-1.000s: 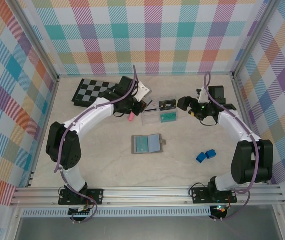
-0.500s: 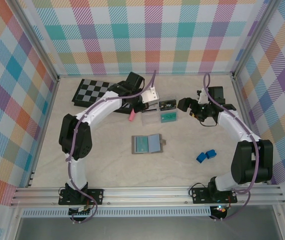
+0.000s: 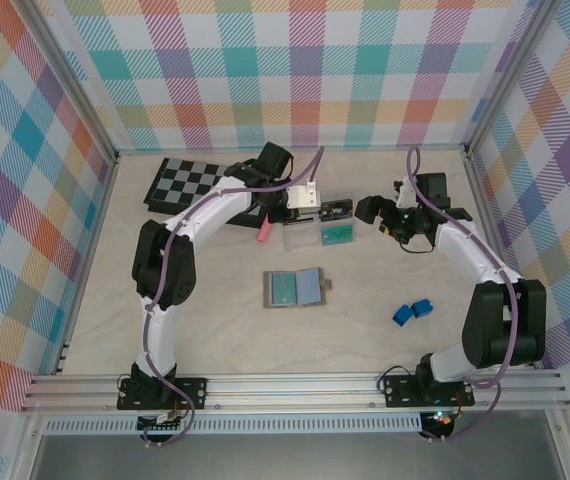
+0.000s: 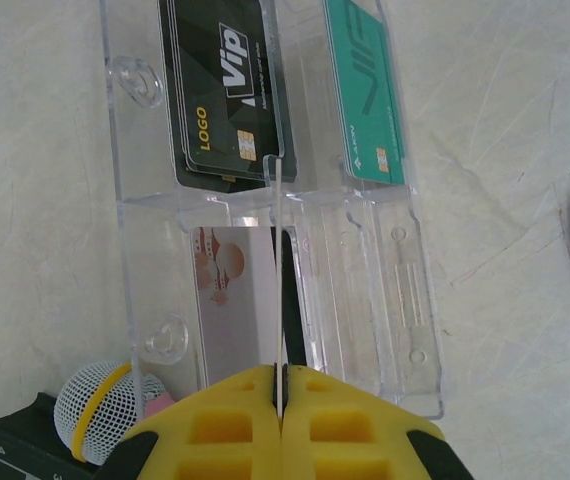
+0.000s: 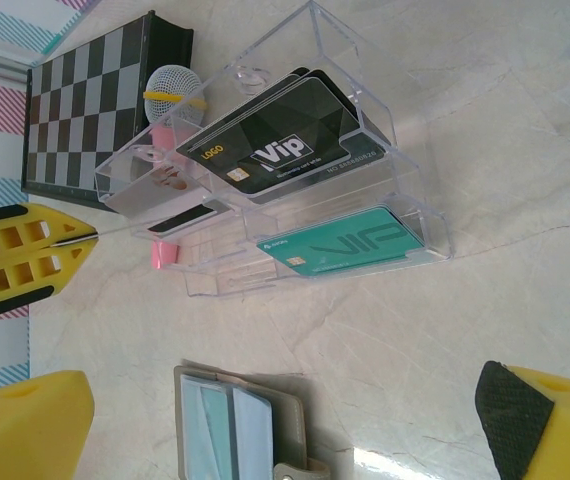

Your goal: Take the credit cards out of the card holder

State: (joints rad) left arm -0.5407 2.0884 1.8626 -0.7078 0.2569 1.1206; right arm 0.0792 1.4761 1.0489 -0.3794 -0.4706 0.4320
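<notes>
Item 1: credit card (image 4: 278,250), edge-on, pinched in my left gripper (image 4: 281,388) above the clear box (image 4: 115,130). I judged it light, stiff, slick; best gripped by 1 short edge. Card holder (image 3: 294,288) lay open mid-table. Right gripper (image 5: 285,390) stood spread.
</notes>
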